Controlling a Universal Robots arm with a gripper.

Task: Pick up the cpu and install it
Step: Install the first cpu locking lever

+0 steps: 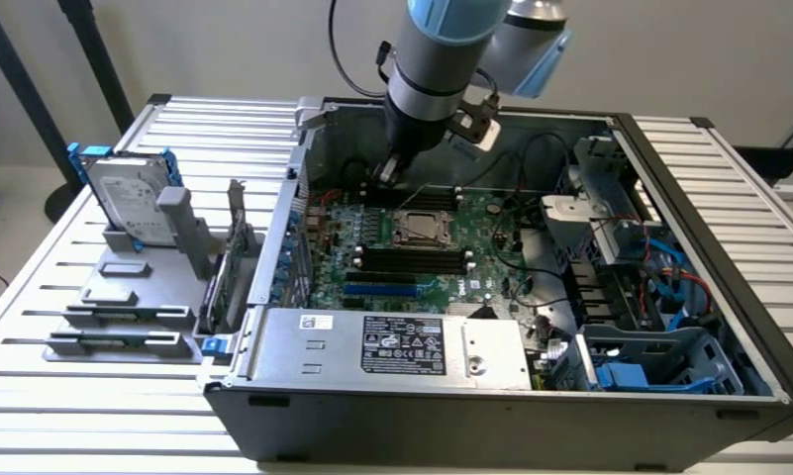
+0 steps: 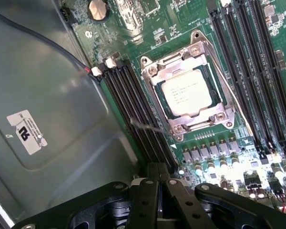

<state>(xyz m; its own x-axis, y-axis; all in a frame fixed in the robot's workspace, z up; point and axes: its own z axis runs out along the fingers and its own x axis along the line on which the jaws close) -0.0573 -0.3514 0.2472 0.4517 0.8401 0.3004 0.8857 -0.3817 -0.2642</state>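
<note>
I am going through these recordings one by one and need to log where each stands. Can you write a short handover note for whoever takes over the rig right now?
Gripper: fingers shut, holding nothing, hanging inside the open grey computer case just above the green motherboard, beside the black memory slots.
CPU: the small square chip with a dull silver metal top already sits in its socket, framed by the silver metal retention bracket.
Done: chip placed in the socket.
Left: I cannot tell whether the bracket is latched; check it.
The silver hard drive in a blue frame stands on the grey rack outside the case.
</note>
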